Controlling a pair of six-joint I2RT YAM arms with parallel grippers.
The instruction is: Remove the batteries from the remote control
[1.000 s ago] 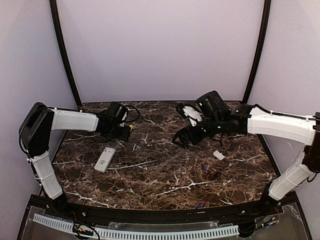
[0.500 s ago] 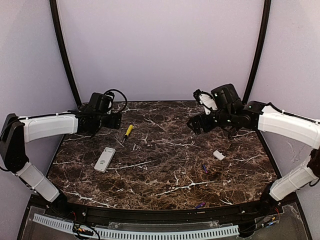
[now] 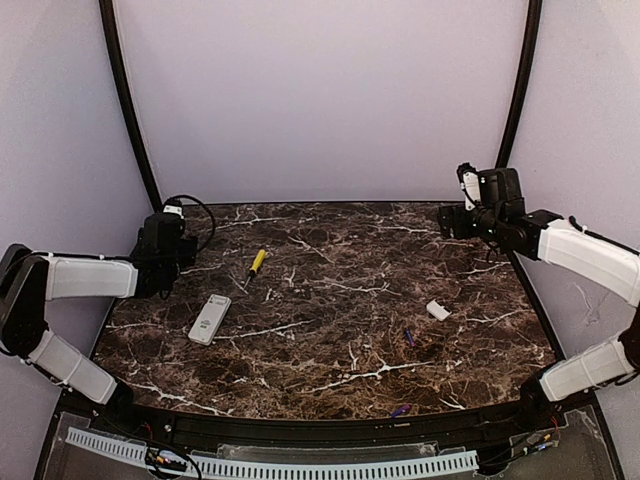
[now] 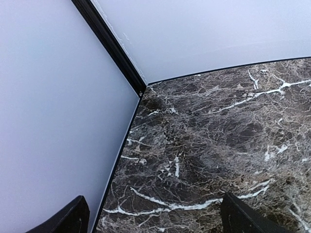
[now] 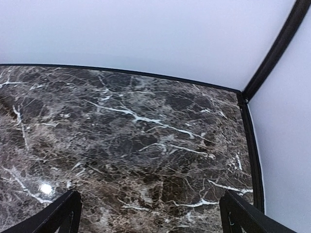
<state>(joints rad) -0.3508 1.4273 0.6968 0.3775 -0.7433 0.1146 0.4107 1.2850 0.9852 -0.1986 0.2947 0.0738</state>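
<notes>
The white remote control point(image 3: 210, 318) lies on the marble table at the left. One purple battery point(image 3: 409, 337) lies on the table right of centre. A second purple battery point(image 3: 401, 409) lies at the table's near edge. My left gripper point(image 3: 163, 250) is open and empty at the far left, well behind the remote. In the left wrist view point(image 4: 155, 223) its fingers are spread wide over bare marble. My right gripper point(image 3: 460, 218) is open and empty at the back right; the right wrist view point(image 5: 150, 218) shows only marble between its fingers.
A small white cover piece point(image 3: 437, 310) lies at the right. A yellow-handled screwdriver point(image 3: 257, 262) lies behind the remote. Grey walls and black corner posts point(image 4: 109, 46) close in the table at the back and sides.
Both arms have drawn back from the middle, the left toward the left wall and the right toward the back right corner. The things on the table have not moved.
</notes>
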